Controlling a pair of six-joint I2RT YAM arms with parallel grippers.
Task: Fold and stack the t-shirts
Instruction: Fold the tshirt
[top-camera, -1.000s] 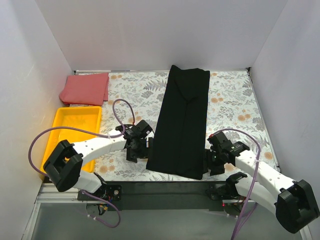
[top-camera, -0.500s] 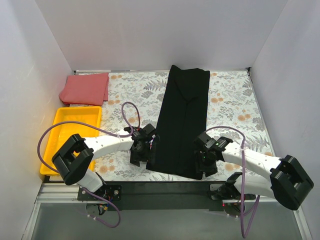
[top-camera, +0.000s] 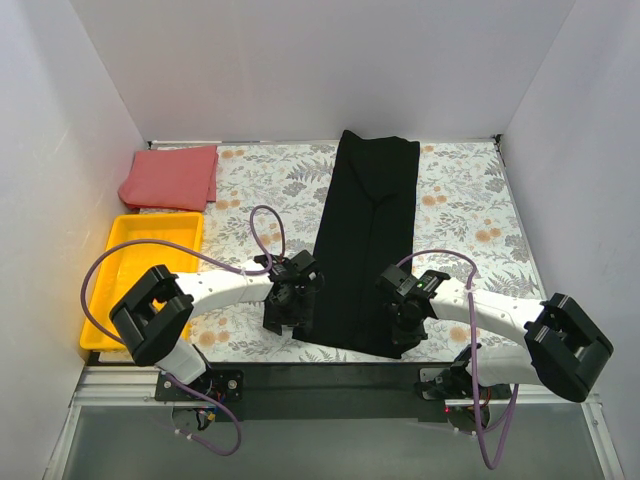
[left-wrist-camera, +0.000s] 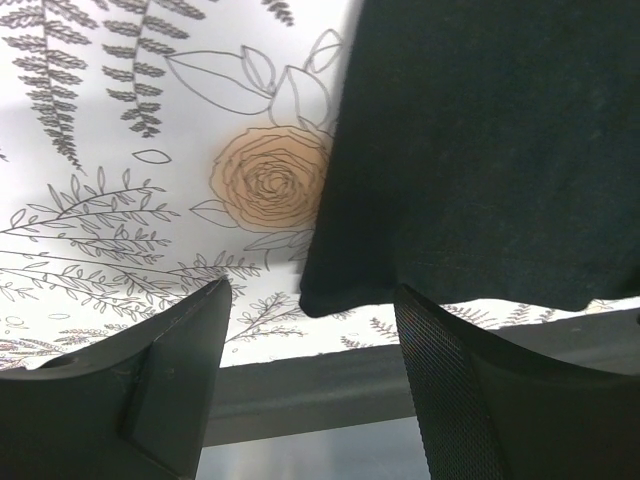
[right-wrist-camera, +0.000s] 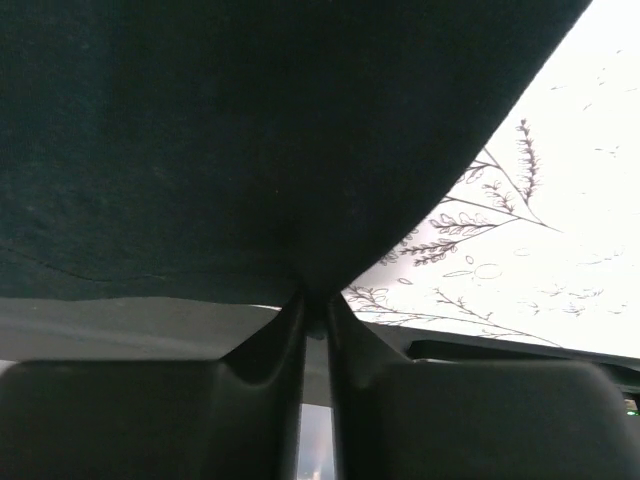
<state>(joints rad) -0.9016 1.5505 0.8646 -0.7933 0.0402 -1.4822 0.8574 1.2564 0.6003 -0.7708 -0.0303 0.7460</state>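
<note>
Left gripper: jaws wide apart. In the left wrist view the near left corner of the black t-shirt sits between the two fingers; contact cannot be told. Floral cloth lies bare to the left of that corner.

Right gripper: jaws pinched together on the near hem of the black t-shirt, fabric puckered at the pinch.

Black t-shirt is folded into a long strip lying flat and running away from both grippers. Coral-red t-shirt lies folded, well ahead and left of the left gripper. Yellow tray is left of it.
</note>
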